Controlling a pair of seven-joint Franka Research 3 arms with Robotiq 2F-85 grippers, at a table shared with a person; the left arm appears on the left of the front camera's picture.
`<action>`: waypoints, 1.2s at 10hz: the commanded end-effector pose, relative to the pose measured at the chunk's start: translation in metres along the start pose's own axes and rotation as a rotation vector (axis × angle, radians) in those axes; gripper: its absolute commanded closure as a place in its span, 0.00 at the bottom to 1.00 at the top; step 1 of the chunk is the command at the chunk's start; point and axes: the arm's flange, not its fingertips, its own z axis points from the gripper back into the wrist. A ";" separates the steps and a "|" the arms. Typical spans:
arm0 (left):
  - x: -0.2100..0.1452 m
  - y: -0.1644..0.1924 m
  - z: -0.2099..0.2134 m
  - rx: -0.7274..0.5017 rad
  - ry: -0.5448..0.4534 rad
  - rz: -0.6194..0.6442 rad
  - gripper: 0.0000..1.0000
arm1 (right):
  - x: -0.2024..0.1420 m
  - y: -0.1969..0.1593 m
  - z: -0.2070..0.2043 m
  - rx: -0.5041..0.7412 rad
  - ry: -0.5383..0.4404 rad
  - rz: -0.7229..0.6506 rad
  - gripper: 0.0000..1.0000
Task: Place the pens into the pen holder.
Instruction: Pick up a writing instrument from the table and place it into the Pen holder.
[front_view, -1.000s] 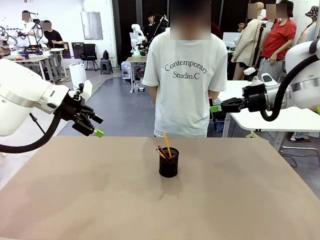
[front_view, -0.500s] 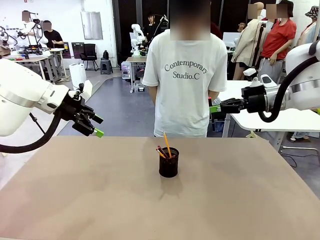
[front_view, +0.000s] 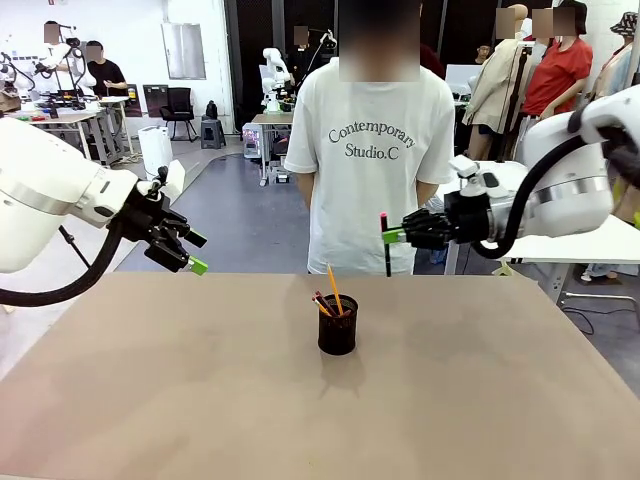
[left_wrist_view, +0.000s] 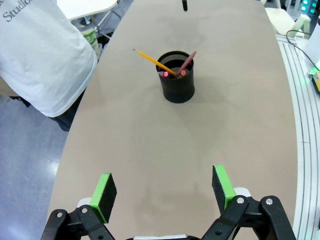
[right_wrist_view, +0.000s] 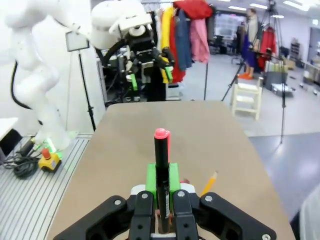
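Observation:
The black mesh pen holder (front_view: 338, 325) stands mid-table and holds the yellow-orange pen (front_view: 334, 288) and the reddish-brown pen (front_view: 320, 301), both leaning out of the cup (left_wrist_view: 177, 83). My right gripper (front_view: 390, 236) hovers above and to the right of the holder, shut on the black pen with the red tip (front_view: 385, 243), which stands upright. In the right wrist view that pen (right_wrist_view: 161, 172) rises between the green pads (right_wrist_view: 151, 182). My left gripper (front_view: 195, 254) hangs open off the table's left far edge, its fingers (left_wrist_view: 104, 193) wide apart and empty.
A person in a white T-shirt (front_view: 372, 150) stands at the far edge behind the holder. The brown table (front_view: 300, 400) is bare around the cup. Other tables and people are farther back.
My right gripper has moved left toward the middle with the black pen, still to the right of the holder. The left arm has stayed still.

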 end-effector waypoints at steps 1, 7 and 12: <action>0.000 0.000 0.003 0.005 0.009 0.006 0.00 | -0.010 -0.015 -0.020 0.049 -0.003 0.059 1.00; 0.000 0.000 0.003 0.005 0.009 0.006 0.00 | -0.046 -0.049 -0.068 -0.016 -0.021 0.026 1.00; 0.000 0.000 0.003 0.005 0.009 0.006 0.00 | -0.065 -0.048 -0.074 -0.007 -0.011 -0.039 1.00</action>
